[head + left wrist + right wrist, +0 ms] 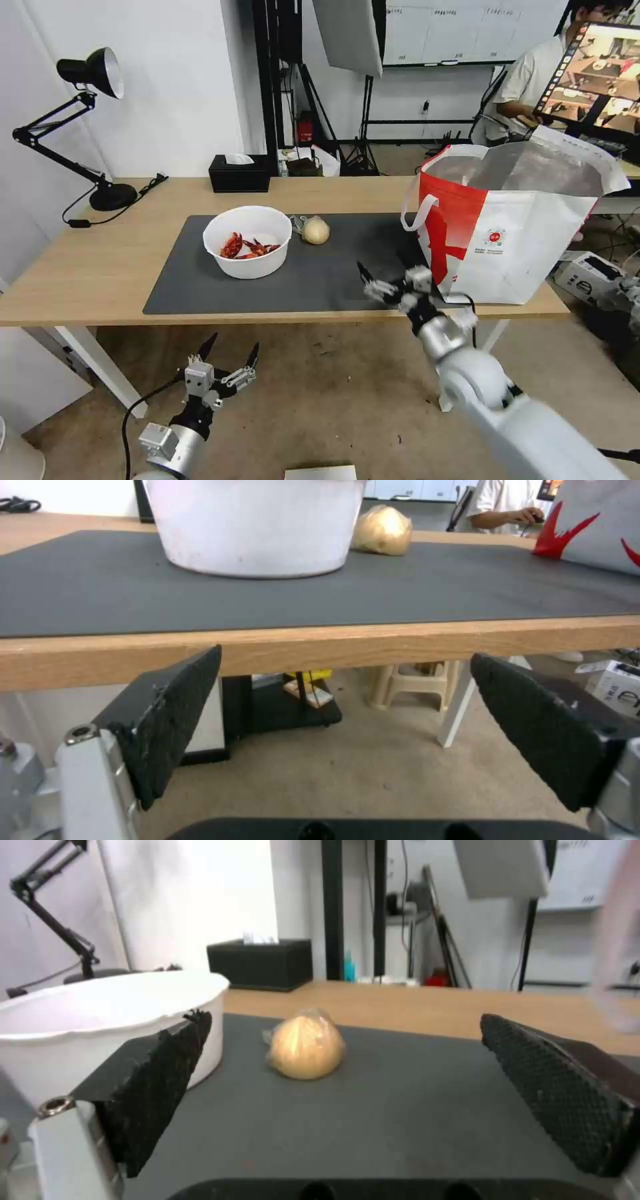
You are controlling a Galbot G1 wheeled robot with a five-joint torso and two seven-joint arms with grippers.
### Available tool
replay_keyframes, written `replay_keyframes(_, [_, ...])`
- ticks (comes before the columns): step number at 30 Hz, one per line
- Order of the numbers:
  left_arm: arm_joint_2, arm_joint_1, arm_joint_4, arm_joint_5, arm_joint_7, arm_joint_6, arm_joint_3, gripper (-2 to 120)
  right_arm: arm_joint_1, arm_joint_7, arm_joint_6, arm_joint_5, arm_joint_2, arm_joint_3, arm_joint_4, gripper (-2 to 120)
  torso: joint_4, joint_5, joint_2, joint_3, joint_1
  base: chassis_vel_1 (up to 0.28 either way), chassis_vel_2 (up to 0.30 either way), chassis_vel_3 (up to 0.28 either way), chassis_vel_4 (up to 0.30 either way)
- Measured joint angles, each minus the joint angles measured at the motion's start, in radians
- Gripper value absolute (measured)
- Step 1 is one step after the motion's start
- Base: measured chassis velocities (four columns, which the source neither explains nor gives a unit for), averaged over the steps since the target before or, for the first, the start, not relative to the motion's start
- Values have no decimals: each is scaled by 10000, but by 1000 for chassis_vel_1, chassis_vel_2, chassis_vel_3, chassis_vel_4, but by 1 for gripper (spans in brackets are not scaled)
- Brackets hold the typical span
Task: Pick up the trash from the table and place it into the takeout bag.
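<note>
A white round bowl (pixel 247 241) with red crayfish shells (pixel 247 247) sits on the dark grey mat (pixel 200 280) of the table (pixel 87 260). A beige ball in clear wrap (pixel 315 231) lies just right of the bowl. The white and red takeout bag (pixel 513 220) stands open at the table's right end. My right gripper (pixel 385 268) hovers open over the mat's near right part, facing the wrapped ball (pixel 307 1050) with the bowl (pixel 100 1025) to one side. My left gripper (pixel 230 347) hangs open below the table's front edge (pixel 320 647), under the bowl (pixel 257 525).
A black tissue box (pixel 239 173) and a black desk lamp (pixel 87 127) stand at the back of the table. A person sits with a screen behind the bag. A box (pixel 587 277) lies on the floor to the right. A small stool (pixel 417 685) stands under the table.
</note>
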Motion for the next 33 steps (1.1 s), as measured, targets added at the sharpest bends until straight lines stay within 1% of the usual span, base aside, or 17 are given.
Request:
replay_keyframes(2, [-34,51,3,20,0,2,-23,100,897,174,-309,487,164,-611,-578,100,0,1,0,0,0,0,0,0,0])
replay_keyframes(3, [-34,51,3,20,0,2,-23,100,897,174,-309,487,164,-611,-578,100,0,1,0,0,0,0,0,0,0])
replay_keyframes(5, [-46,87,1,26,0,-1,-78,100,1832,361,-536,950,372,-1152,-1197,100,-1,-2,0,0,0,0,0,0,0])
replay_keyframes(6, [-46,87,1,26,0,-1,-78,100,1832,361,-536,950,372,-1152,-1197,100,-1,-2,0,0,0,0,0,0,0])
replay_keyframes(8, [-49,80,21,22,4,-22,-134,100,2811,605,-917,1524,587,-1663,-1703,100,0,-3,0,0,0,0,0,0,0])
replay_keyframes(9, [-49,80,21,22,4,-22,-134,100,2811,605,-917,1524,587,-1663,-1703,100,0,-3,0,0,0,0,0,0,0])
replay_keyframes(12, [-36,53,34,16,7,-25,-137,100,3764,912,-1346,1851,884,-2160,-2289,100,0,0,-1,0,0,0,0,0,0])
replay_keyframes(21, [-34,26,11,11,9,-24,-86,100,5015,1018,-1922,1968,1509,-2834,-3378,100,-1,-1,0,-1,0,0,0,0,0])
replay_keyframes(25, [-39,52,10,12,12,-23,-82,100,5506,1132,-2302,1990,1997,-3119,-4119,100,-1,-2,1,0,0,0,0,0,0])
replay_keyframes(26, [-39,52,10,12,12,-23,-82,100,5506,1132,-2302,1990,1997,-3119,-4119,100,-1,-2,1,0,0,0,0,0,0])
replay_keyframes(29, [-49,56,17,13,14,-24,-83,100,5786,1291,-2678,2001,2359,-3211,-4707,100,-1,-2,1,-1,0,0,0,0,0])
replay_keyframes(33, [-53,66,32,16,14,-24,-80,100,5955,1295,-2857,1980,2554,-3234,-5139,100,-1,-1,1,-1,0,0,0,0,0])
